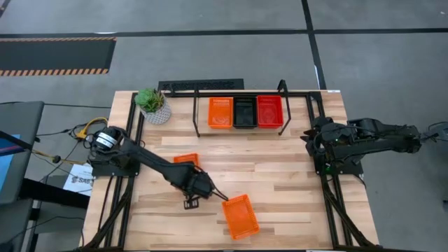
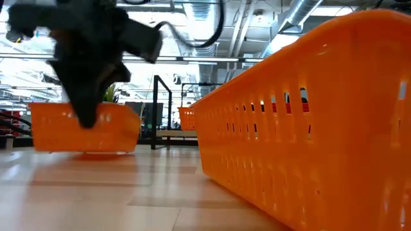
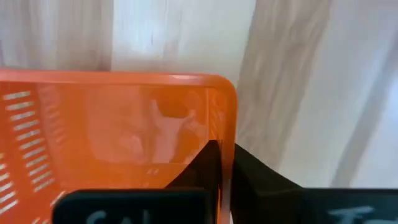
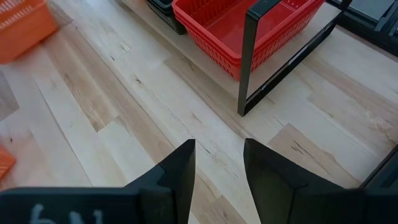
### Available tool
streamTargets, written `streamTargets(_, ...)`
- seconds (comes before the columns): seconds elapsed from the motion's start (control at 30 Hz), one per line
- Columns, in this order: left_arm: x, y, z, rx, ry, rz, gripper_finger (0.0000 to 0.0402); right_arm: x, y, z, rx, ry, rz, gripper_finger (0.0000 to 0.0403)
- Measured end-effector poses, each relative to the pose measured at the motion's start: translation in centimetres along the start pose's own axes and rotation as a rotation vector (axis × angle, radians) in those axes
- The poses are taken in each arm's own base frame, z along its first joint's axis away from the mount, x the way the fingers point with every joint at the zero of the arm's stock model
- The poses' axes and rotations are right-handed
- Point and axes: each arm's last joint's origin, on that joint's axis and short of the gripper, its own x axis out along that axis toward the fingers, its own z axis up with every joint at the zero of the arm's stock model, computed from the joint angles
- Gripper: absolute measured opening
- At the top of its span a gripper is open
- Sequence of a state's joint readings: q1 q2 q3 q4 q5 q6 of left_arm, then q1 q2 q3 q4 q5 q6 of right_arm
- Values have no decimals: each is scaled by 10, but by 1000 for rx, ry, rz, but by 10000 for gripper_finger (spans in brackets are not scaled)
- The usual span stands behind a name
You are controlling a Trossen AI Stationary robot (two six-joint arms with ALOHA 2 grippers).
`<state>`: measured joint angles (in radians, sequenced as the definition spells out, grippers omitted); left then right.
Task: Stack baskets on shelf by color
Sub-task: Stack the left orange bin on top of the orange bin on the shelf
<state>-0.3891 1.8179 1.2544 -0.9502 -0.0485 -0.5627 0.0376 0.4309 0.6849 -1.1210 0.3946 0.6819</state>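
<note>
Left of the middle of the table [image 1: 280,175], the left gripper [image 1: 220,197] is down at a corner of a loose orange basket [image 1: 240,215], and the left wrist view shows its dark fingers [image 3: 208,168] pinched on that basket's rim, one inside the wall and one outside. Another orange basket lies skewed near the front middle, well apart from the shelf [image 1: 241,92] at the back. The gripped basket [image 1: 186,160] is just behind the left arm, partly covered by it. On the shelf board three baskets sit side by side and touching: an orange one [image 1: 220,112] on the left, a black one [image 1: 245,112] in the middle, a red one [image 1: 269,110] on the right; whether each is a stack I cannot tell. Over at the table's right edge the right gripper [image 4: 219,163] waits, its fingers parted with nothing between them, pointing toward the red basket's end of the shelf. A white plant pot [image 1: 154,106] stands at the back left corner.
</note>
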Motion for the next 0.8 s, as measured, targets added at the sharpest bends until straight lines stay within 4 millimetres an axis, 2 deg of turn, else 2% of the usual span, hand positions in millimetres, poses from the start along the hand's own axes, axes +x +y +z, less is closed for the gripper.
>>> streamTargets(0.17, -28, -4, 22, -51, -99, -63, 0, 0, 0, 0, -2, 0, 0, 159)
streamTargets(0.43, -97, 4, 64, -88, -333, -159, 0, 0, 0, 0, -2, 0, 0, 159)
streamTargets(0.6, -128, 27, 83, -113, -494, -42, 0, 0, 0, 0, -2, 0, 0, 159)
streamTargets(0.8, -148, 66, 100, -73, -584, 94, 0, 0, 0, 0, -2, 0, 0, 159)
